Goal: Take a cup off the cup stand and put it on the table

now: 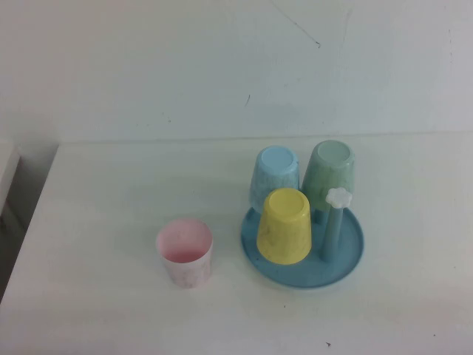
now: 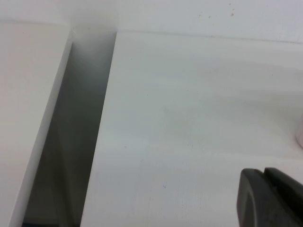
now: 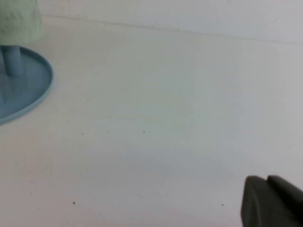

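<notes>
The mint-green speckled cup (image 1: 330,174) sits upside down on a peg at the back right of the round blue cup stand (image 1: 347,259). Its lower part also shows in the right wrist view (image 3: 19,21), above the stand's rim (image 3: 33,90). Neither arm shows in the high view. My left gripper (image 2: 264,176) is shut and empty, well above the white table (image 1: 111,185) near its left edge. My right gripper (image 3: 266,182) is shut and empty over bare table to the right of the stand.
A light-blue cup (image 1: 276,181) and a yellow cup (image 1: 284,225) sit upside down on the stand. One free peg with a white flower cap (image 1: 338,198) stands at its right. A pink cup (image 1: 185,251) stands upright on the table left of the stand. A dark gap (image 2: 80,142) runs along the table's left edge.
</notes>
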